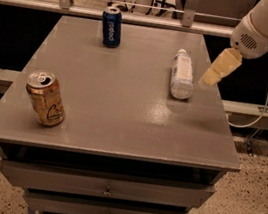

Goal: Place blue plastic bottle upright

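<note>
Gold can (46, 98): standing on the grey table (120, 127), well to the left of the blue plastic bottle (182, 75) and nearer.
Blue plastic bottle: lying on its side, white cap pointing toward the far edge.
Gripper (212, 77): hanging just right of the bottle, not touching it.
Grip: cannot tell whether released or clenched.
Dark blue can (111, 26): standing upright, left of the bottle and farther back.
</note>
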